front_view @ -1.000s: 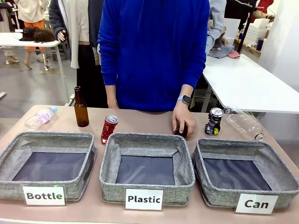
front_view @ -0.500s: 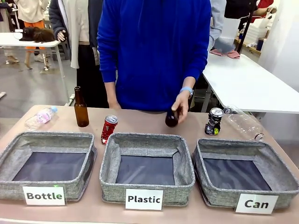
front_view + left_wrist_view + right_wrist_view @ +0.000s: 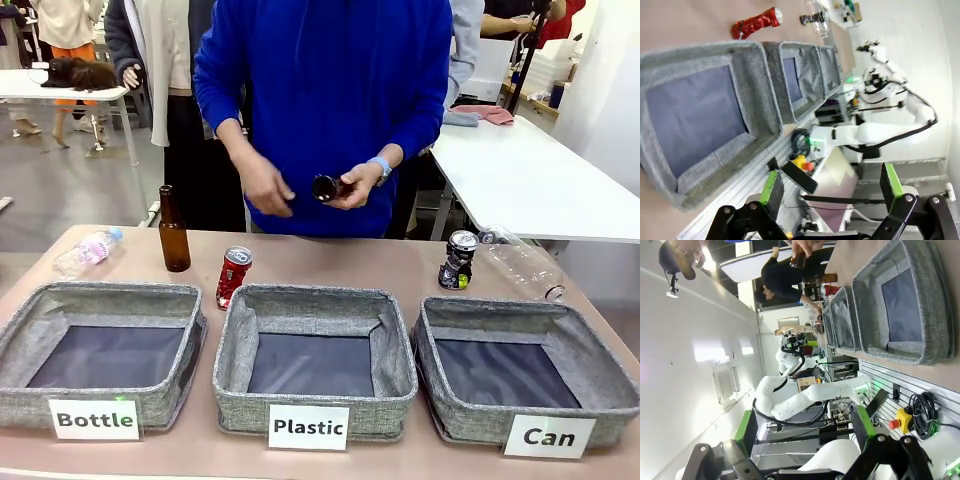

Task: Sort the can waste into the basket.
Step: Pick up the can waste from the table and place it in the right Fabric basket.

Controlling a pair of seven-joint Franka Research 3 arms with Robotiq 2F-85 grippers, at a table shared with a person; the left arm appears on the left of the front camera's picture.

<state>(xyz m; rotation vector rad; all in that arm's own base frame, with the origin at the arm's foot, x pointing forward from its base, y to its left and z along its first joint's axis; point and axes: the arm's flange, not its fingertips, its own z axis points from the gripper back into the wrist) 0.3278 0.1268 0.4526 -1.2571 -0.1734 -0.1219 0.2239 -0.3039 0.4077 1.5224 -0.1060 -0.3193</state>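
Note:
The red can (image 3: 234, 276) leans on the table behind the middle basket, and it lies at the top of the left wrist view as well (image 3: 756, 23). The black can (image 3: 459, 260) stands upright behind the grey basket labelled "Can" (image 3: 434, 380), which has nothing in it. In the left wrist view my left gripper (image 3: 830, 195) is open with nothing between its green pads, off the table's near edge. My right gripper (image 3: 805, 432) is also open and holds nothing, with the Can basket (image 3: 935, 305) nearest to it.
Baskets labelled "Plastic" (image 3: 225, 370) and "Bottle" (image 3: 20, 395) sit left of the Can basket. A brown bottle (image 3: 174, 232) stands at the back left. Clear plastic bottles lie at the far left (image 3: 88, 250) and beside the black can (image 3: 522, 264). The person holds another brown bottle (image 3: 327, 187) above the table.
The person's hand lifted a brown bottle off the table near the black can and raised it to chest height; the other hand has come up beside it. Cans and baskets stayed put.

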